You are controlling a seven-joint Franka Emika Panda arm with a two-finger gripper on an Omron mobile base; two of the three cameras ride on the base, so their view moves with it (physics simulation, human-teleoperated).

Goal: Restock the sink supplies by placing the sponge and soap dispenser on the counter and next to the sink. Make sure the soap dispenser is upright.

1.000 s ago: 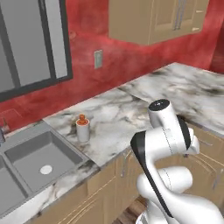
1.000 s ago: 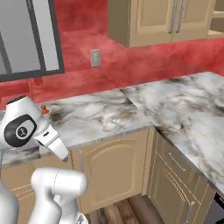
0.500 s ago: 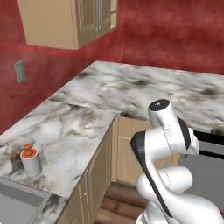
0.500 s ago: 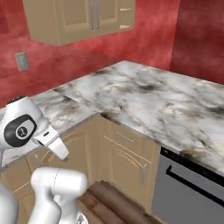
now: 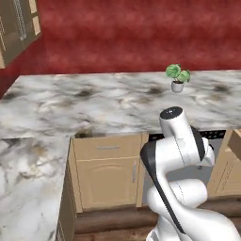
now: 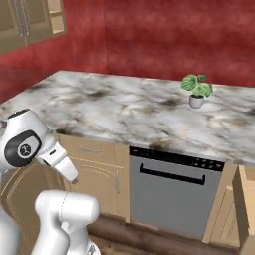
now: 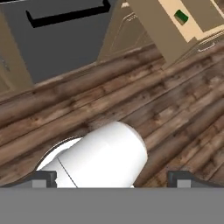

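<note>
In the hand view my gripper is open, its two dark fingertips far apart and holding nothing, facing down at the wooden floor. The sponge, a small green block, lies inside a pulled-out light wooden drawer at the top right of that view, well away from the fingers. The marble counter runs across both base views and turns a corner at the left. The soap dispenser and the sink are out of view.
A green plant in a white pot stands on the counter at the right. Under the counter are wooden cabinet doors and a dark grey dishwasher. The open drawer juts out at the right edge. Red wall behind.
The whole picture has swung to the right, so the camera moved with the base. The sink and soap dispenser left the view; the plant and dishwasher came in. The arm's pose is unchanged.
</note>
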